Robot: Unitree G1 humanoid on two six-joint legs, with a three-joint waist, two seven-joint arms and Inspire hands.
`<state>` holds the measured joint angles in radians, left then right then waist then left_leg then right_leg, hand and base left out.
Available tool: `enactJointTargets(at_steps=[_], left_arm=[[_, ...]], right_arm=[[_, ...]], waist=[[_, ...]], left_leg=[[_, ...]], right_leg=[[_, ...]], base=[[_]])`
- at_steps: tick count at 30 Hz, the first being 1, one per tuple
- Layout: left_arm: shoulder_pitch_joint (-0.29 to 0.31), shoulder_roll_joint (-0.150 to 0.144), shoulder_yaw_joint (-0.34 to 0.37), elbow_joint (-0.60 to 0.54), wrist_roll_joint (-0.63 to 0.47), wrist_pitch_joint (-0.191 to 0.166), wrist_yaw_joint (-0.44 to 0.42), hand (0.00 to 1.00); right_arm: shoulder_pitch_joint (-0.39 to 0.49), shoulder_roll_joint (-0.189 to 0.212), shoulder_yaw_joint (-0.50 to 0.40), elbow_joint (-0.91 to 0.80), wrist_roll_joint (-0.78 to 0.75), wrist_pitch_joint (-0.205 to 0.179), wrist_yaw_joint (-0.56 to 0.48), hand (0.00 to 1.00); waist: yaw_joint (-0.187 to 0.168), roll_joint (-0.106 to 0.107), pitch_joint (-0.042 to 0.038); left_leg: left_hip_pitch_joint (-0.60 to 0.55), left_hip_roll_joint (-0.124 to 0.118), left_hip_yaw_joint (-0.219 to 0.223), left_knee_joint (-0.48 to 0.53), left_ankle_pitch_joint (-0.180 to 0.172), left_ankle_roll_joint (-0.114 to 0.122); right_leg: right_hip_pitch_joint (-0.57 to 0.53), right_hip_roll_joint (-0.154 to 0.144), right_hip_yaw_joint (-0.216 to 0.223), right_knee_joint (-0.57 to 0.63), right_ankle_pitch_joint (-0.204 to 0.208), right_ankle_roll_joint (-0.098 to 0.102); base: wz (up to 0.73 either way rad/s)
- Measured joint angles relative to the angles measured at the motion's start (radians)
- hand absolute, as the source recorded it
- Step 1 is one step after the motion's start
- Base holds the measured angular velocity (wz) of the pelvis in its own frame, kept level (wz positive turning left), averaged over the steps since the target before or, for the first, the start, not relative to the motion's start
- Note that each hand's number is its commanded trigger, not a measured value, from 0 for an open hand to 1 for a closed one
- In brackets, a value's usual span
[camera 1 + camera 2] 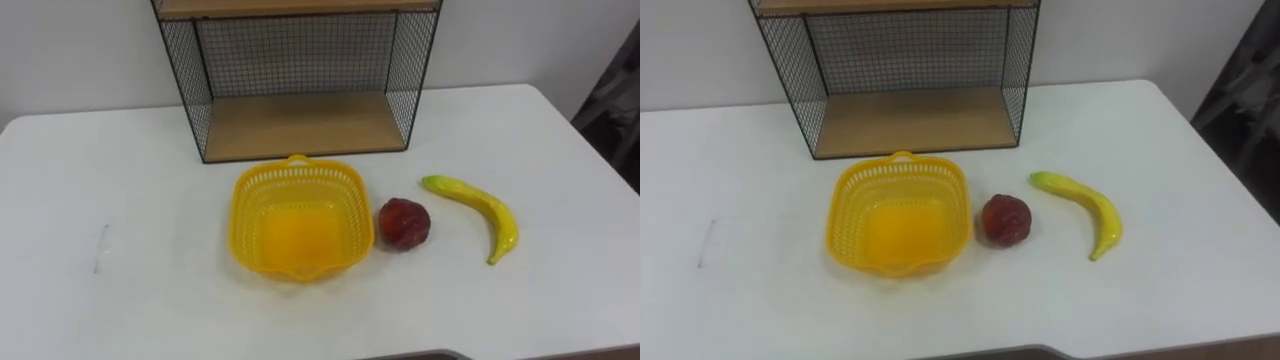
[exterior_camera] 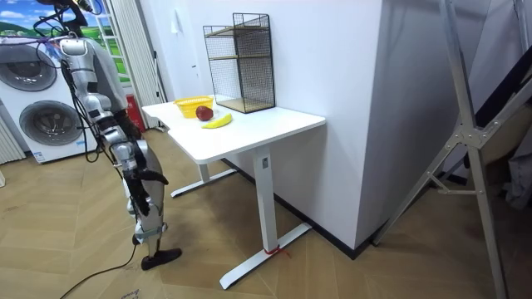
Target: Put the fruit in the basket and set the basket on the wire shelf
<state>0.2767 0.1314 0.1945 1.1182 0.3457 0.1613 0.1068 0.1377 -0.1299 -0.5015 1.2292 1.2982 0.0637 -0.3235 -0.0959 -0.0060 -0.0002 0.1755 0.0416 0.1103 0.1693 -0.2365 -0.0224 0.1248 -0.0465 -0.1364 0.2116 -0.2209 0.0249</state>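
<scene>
Fingers are wide open on the right hand, but I cannot tell, wide or closed, for the left hand; the robot is small at the room view's left, standing on the wood floor off the end of the white table (image 1: 80, 150), with washing machines (image 2: 46, 120) behind it

Seen from the head, starting at the left, a faint grey mark (image 1: 100, 245) lies on the table top at 9 o'clock from the basket, well apart from it

Next comes the yellow basket (image 1: 248, 212), upright on the table near the middle, its lattice walls flaring outward and a small tab on its rim at 12 o'clock

At 12 o'clock from the basket stands the wire shelf (image 1: 300, 125), a black mesh frame with wooden boards. The front edge of its lower board is just beyond the basket's tab, and I cannot tell whether they touch

At 3 o'clock from the basket sits the dark red fruit (image 1: 403, 222), on the table and just beside the basket wall, with a thin gap showing in the right eye view

At 3 o'clock from the red fruit lies the banana (image 1: 480, 205), near it but apart. Its greenish stem end points to 10 o'clock and its other tip curves round toward 6 o'clock

Both fruits rest on the table outside the basket
</scene>
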Motion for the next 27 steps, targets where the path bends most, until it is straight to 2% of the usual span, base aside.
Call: enactJointTargets(at_steps=[3,7,11,12,14,16,18,20,24,27], left_arm=[[0.002,0.001,-0.001,0.0,0.0,-0.012,0.0,0.0],[0.023,0.006,-0.001,-0.023,-0.002,-0.021,-0.002,0.0],[0.046,0.018,0.017,-0.063,0.004,-0.055,-0.002,0.0],[0.048,0.018,0.023,-0.066,0.004,-0.06,-0.002,0.0],[0.051,0.018,0.03,-0.081,0.003,-0.065,-0.001,0.0],[0.051,0.023,0.03,-0.082,0.002,-0.08,0.0,0.0],[0.048,0.028,0.029,-0.087,0.003,-0.088,0.0,0.0],[0.042,0.032,0.029,-0.087,0.022,-0.096,0.0,0.0],[0.038,0.036,0.017,-0.083,0.037,-0.104,0.0,0.0],[0.029,0.042,-0.014,-0.076,0.038,-0.105,0.0,0.0]], right_arm=[[-0.004,0.001,-0.037,-0.04,0.024,-0.036,-0.068,0.0],[-0.003,0.0,-0.069,-0.198,0.029,-0.078,-0.186,0.0],[-0.002,-0.002,-0.122,-0.334,0.021,-0.138,-0.288,0.0],[-0.001,-0.002,-0.127,-0.359,0.011,-0.141,-0.309,0.0],[0.0,-0.002,-0.131,-0.462,-0.091,-0.173,-0.394,0.0],[-0.002,-0.003,-0.139,-0.568,-0.171,-0.189,-0.476,0.0],[-0.005,-0.005,-0.138,-0.678,-0.264,-0.218,-0.551,0.0],[-0.009,-0.025,-0.133,-0.775,-0.413,-0.242,-0.634,0.0],[-0.034,-0.043,-0.122,-0.914,-0.664,-0.262,-0.731,0.0],[-0.038,-0.082,-0.073,-1.023,-0.805,-0.265,-0.763,0.0]], waist=[[-0.008,-0.001,-0.0007],[-0.011,-0.003,-0.0023],[-0.015,-0.015,-0.0025],[-0.013,-0.02,-0.0036],[-0.013,-0.018,-0.0015],[-0.015,-0.024,-0.0049],[-0.014,-0.023,-0.0045],[-0.01,-0.023,-0.0041],[-0.005,-0.022,-0.0021],[0.006,-0.022,0.0005]], left_leg=[[-0.016,-0.001,0.001,0.011,0.0,0.0],[-0.025,-0.001,0.021,0.02,0.0,0.0],[-0.024,-0.001,0.025,0.02,0.0,0.0],[-0.025,-0.001,0.024,0.02,0.0,0.0],[-0.031,-0.002,0.024,0.02,0.0,0.0],[-0.041,-0.003,0.025,0.022,0.001,0.001],[-0.057,-0.003,0.024,0.029,0.001,0.001],[-0.06,-0.002,0.023,0.029,0.001,0.001],[-0.061,-0.002,0.023,0.027,0.001,0.001],[-0.062,-0.003,0.026,0.023,0.001,0.001]], right_leg=[[-0.016,-0.003,0.002,0.012,-0.003,0.0],[-0.037,-0.002,0.024,0.027,-0.003,0.0],[-0.039,-0.003,0.027,0.03,-0.003,0.001],[-0.041,-0.003,0.027,0.031,-0.004,0.002],[-0.047,-0.003,0.026,0.031,-0.004,0.003],[-0.059,-0.005,0.026,0.04,-0.004,0.003],[-0.075,-0.005,0.027,0.044,-0.004,0.002],[-0.077,-0.004,0.025,0.042,-0.003,0.001],[-0.076,-0.004,0.026,0.035,-0.003,0.001],[-0.075,-0.003,0.026,0.028,-0.001,0.003]], base=[[-0.01],[-0.14],[-0.02],[0.0],[0.0],[0.0],[0.0],[0.0],[0.0],[0.0]])
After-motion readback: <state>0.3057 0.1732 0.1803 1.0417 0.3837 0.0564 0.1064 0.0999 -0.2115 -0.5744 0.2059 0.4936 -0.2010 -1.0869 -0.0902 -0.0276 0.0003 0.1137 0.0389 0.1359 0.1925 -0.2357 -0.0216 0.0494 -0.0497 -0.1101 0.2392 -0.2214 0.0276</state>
